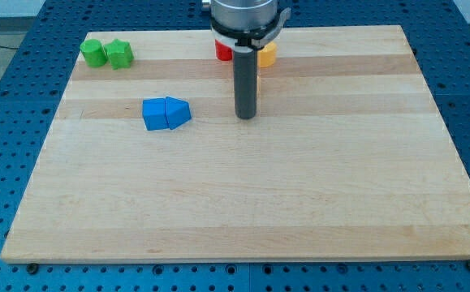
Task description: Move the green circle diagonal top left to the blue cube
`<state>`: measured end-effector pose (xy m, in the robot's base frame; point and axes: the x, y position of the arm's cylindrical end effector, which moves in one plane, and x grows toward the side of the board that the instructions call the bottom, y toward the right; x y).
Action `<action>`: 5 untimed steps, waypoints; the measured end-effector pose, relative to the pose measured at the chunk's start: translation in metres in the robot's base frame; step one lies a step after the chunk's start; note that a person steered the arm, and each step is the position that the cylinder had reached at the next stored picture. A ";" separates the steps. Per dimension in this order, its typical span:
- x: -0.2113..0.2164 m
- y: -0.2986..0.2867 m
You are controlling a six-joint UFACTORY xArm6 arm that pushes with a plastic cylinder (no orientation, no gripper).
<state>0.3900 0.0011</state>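
You see my tip (246, 116) — a bare rod with no claw, holding nothing — standing right of the blue cube (154, 114), while the green circle (93, 53) waits at the board's (299, 203) top-left corner, touching the other green block (120, 54), not yet pushed.

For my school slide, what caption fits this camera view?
My tip rests right of the blue blocks, far from the green circle.

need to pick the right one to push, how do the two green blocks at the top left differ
The green circle is rounded and sits nearest the board's left edge; the green star has a notched outline and lies on its right, towards the blue cube. They share colour, similar size and touch. My tip is far from both.
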 end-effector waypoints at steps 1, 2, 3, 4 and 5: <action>-0.043 -0.009; -0.073 -0.014; -0.061 -0.107; -0.136 -0.148; -0.199 -0.190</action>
<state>0.1912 -0.1887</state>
